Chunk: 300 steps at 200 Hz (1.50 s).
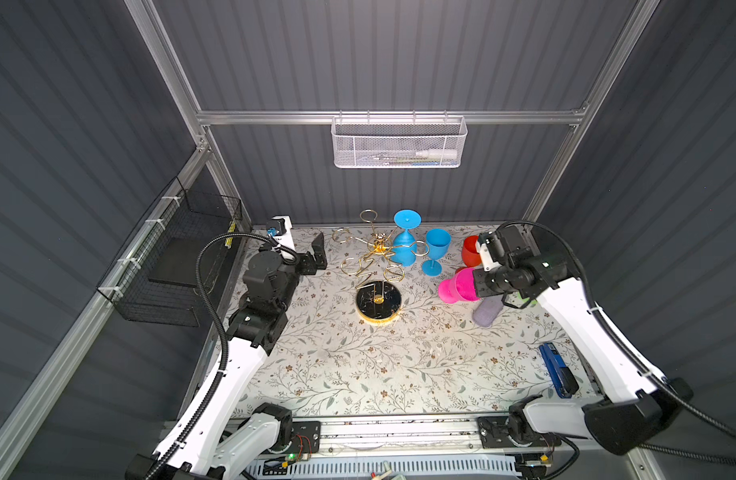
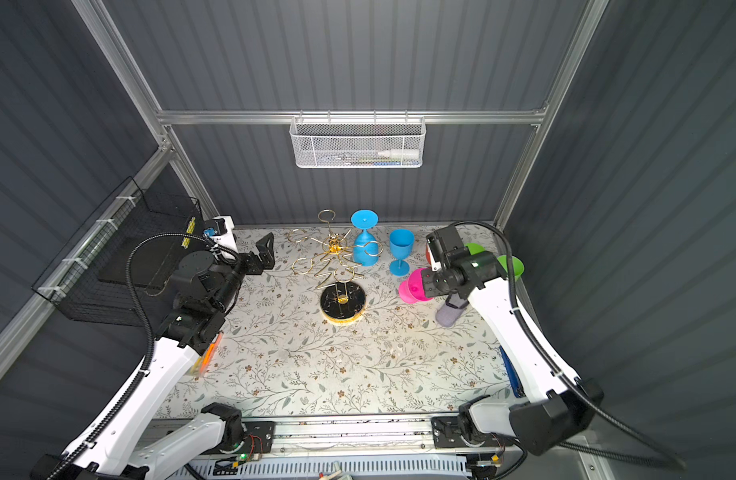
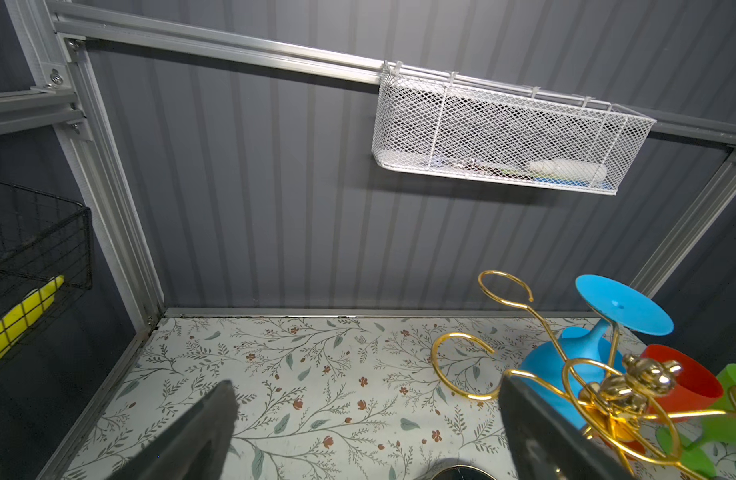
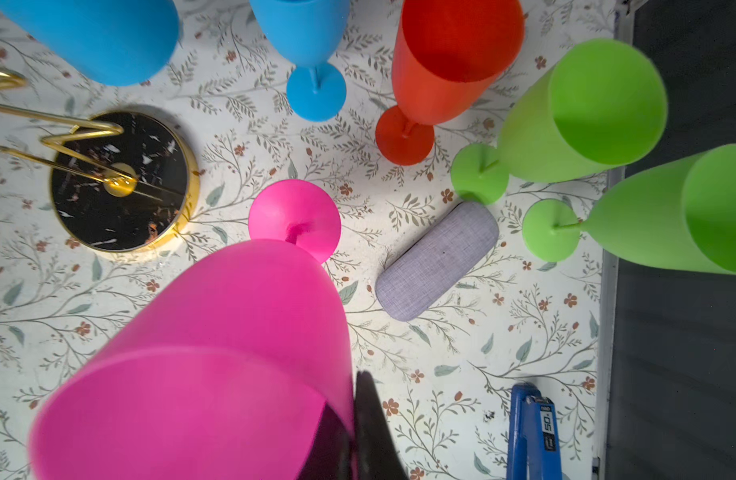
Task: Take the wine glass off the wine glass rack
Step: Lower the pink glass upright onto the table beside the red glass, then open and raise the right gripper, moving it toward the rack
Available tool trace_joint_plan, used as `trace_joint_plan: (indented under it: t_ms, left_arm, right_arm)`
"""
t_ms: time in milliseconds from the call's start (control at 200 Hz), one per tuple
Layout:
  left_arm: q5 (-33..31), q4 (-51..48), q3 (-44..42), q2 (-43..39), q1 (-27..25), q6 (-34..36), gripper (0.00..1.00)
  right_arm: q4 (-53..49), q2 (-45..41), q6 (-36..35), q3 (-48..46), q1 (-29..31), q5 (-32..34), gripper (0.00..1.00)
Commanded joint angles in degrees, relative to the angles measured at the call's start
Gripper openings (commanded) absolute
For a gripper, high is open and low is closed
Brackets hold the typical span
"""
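Left hand (image 1: pixel 316 254) spread wide, wine glass rack (image 1: pixel 379 248) near its fingers | right hand (image 1: pixel 477 286) pinches pink wine glass (image 1: pixel 455 286) by the rim, clear of the rack | we see blue wine glass (image 1: pixel 404 245) hanging inverted on the rack | floral desk (image 1: pixel 358 365), grey ribbed walls (image 1: pixel 379 54).

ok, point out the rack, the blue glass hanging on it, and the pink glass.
wine glass rack (image 1: pixel 389 308): in a top view, on its black marbled base.
hanging blue wine glass (image 1: pixel 403 253): in a top view, on its upside-down bowl.
pink wine glass (image 4: pixel 233 316): right wrist view, on the bowl's outer wall.
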Motion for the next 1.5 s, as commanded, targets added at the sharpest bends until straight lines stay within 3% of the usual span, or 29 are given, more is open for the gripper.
trace_joint_plan:
  t_ms: [0,560,1141,1321,1496]
  left_arm:
    - [-1.11,-0.32,-0.64,-1.05,0.13,1.31,1.00]
    - [-1.22,-0.26,-1.52,-1.87,0.22,2.71,1.00]
    - [-0.94,0.18,-1.25,-1.08,0.22,3.26,1.00]
    - [-0.81,0.11,-1.22,-1.14,0.22,3.42,1.00]
    - [-0.86,0.06,-1.25,-1.60,0.22,3.36,1.00]
  right_arm:
    - [-0.45,2.96,-2.30,3.23,-0.92,-0.93,0.00]
    - [-2.33,21.22,-6.09,13.65,-1.84,0.80,0.06]
    - [-1.75,26.06,-6.25,14.92,-1.83,-0.28,0.11]
    - [-1.44,25.44,-6.13,15.17,-1.85,-0.45,0.20]
    - [0.27,22.45,-5.50,14.84,-2.07,-1.98,0.37]
